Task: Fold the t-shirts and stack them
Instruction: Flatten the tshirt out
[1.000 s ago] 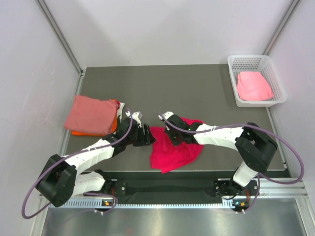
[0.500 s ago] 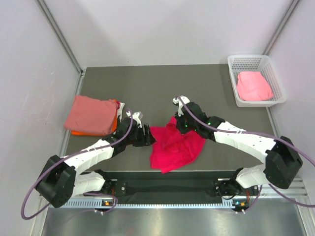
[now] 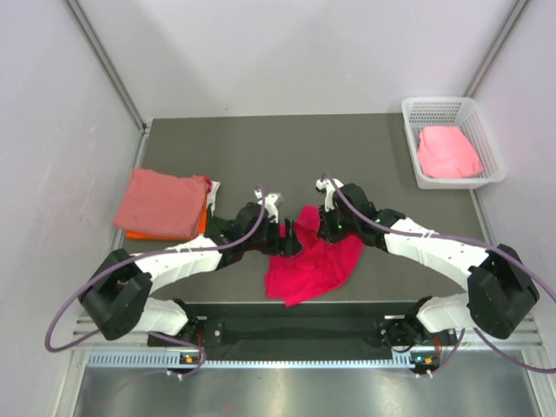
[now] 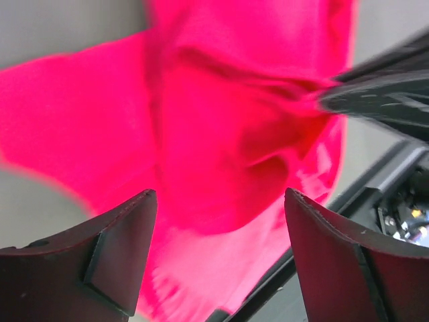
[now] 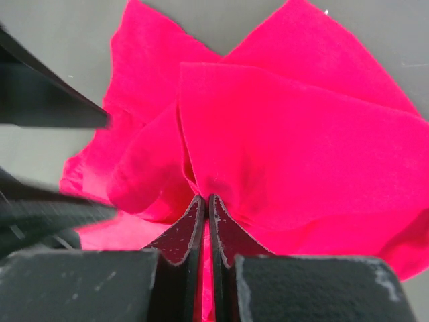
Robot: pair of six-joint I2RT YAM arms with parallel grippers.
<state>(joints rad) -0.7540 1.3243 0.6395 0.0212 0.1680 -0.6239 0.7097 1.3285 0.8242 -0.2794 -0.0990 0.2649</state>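
Note:
A crumpled crimson-pink t-shirt (image 3: 314, 263) lies at the near middle of the table. My right gripper (image 3: 314, 223) is shut on a fold of it (image 5: 281, 141) and lifts its upper edge. My left gripper (image 3: 291, 241) is open, its jaws wide apart just above the shirt's left part (image 4: 221, 134). A folded dusty salmon t-shirt (image 3: 161, 201) lies on an orange t-shirt (image 3: 139, 234) at the left edge. A light pink t-shirt (image 3: 447, 151) sits in the basket.
The white mesh basket (image 3: 417, 165) stands at the back right corner. The table's near edge rail (image 3: 347, 306) runs just below the crimson shirt. White walls close in the left, back and right sides.
My left gripper has moved right, over the crimson shirt's left edge. My right gripper has pulled its pinched fold up and away from the near edge, then held.

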